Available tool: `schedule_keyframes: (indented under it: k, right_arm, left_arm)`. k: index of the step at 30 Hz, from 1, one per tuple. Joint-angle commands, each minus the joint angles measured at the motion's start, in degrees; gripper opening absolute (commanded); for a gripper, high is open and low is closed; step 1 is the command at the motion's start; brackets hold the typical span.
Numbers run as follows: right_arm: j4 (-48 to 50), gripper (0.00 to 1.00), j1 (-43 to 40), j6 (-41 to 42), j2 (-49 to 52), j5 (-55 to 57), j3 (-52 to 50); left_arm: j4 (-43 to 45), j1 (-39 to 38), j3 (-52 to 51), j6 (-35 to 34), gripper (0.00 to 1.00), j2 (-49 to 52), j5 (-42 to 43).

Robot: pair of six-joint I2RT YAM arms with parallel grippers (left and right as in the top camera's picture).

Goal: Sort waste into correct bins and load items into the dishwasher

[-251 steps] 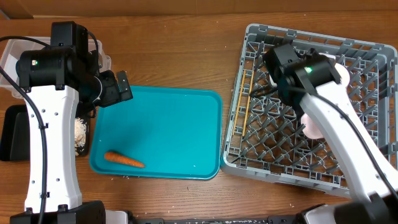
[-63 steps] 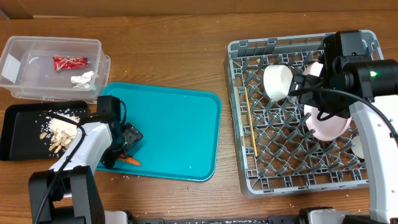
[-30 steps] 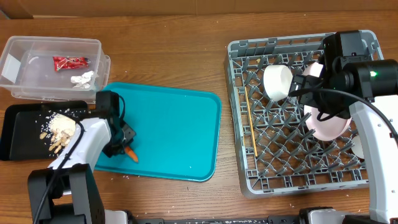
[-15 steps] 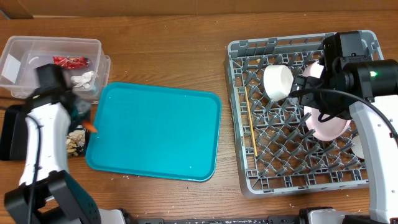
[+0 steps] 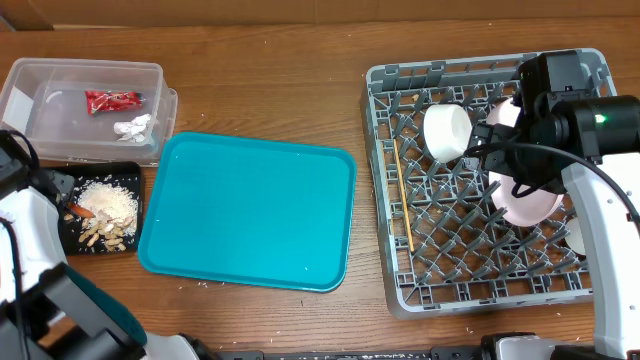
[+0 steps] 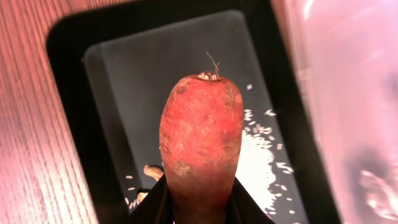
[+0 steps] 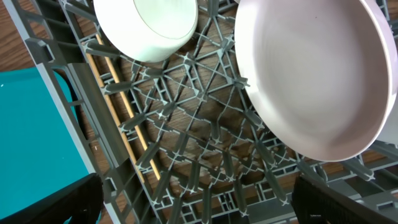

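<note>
My left gripper [image 5: 70, 203] is shut on the small orange carrot [image 6: 200, 143], holding it just above the black tray [image 6: 68, 124]. Beige-white food scraps [image 5: 112, 205] lie in that tray. The clear tub [image 5: 60, 85] behind it holds the red wrapper [image 5: 112, 100] and white tissue [image 5: 133, 127]. My right gripper [image 7: 199, 205] hangs open over the grey dish rack [image 5: 400, 280], with nothing between its fingers. In the rack sit a white bowl [image 7: 152, 25], a white plate [image 7: 317, 81] and wooden chopsticks [image 5: 402, 195].
A flat teal serving tray [image 5: 250, 210] lies between the bins and the rack. A few crumbs are scattered on the wooden table near its front edge. Another white dish [image 5: 575, 235] sits at the rack's right edge, partly under my right arm.
My left gripper lifted the carrot off the teal tray and carried it left, over the black tray. The right arm stayed nearly in place, but its gripper turned and opened fully.
</note>
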Motion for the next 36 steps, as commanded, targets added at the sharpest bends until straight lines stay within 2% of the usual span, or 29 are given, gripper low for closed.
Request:
schedule_keyframes:
  k: [1,8,10,12,16,19,21,25,32,36]
  right_arm:
    - [0.09,0.99,-0.17,0.04,-0.02,0.26,-0.07]
    - [0.13,0.99,-0.17,0.04,-0.02,0.33,-0.07]
    - [0.13,0.99,-0.15,0.04,-0.02,0.31,-0.07]
    - [0.13,0.99,-0.17,0.04,-0.02,0.31,-0.07]
    - [0.13,0.99,-0.17,0.04,-0.02,0.31,-0.07]
    - [0.13,0.99,-0.17,0.04,-0.02,0.33,-0.07]
    - [0.13,0.99,-0.17,0.04,-0.02,0.33,-0.07]
    - [0.20,1.00,-0.17,0.00,-0.02,0.35,-0.07]
    - [2.56,1.00,-0.13,0.44,-0.02,0.26,-0.07]
    - [7.39,1.00,0.00,2.80,0.00,-3.43,-0.07]
  left_arm:
    - [0.35,0.02,0.96,0.46,0.15,4.85,-0.85]
    - [-0.13,0.00,0.96,0.46,0.15,10.99,-0.81]
    - [-0.35,0.00,0.96,0.48,0.18,11.58,-0.85]
    - [-0.46,0.00,0.96,0.50,0.24,11.69,-0.83]
    - [-0.42,0.00,0.96,1.62,0.51,11.69,-0.83]
    - [-0.42,0.02,0.96,3.76,0.65,11.69,-0.85]
    - [-0.50,0.02,0.96,5.07,0.71,11.69,-0.66]
    - [-1.49,-0.35,1.25,5.16,0.91,10.99,1.40]
    - [-4.42,-3.89,4.61,5.51,0.96,4.68,2.56]
    - [-4.59,-8.44,5.97,10.71,1.00,-0.63,8.85]
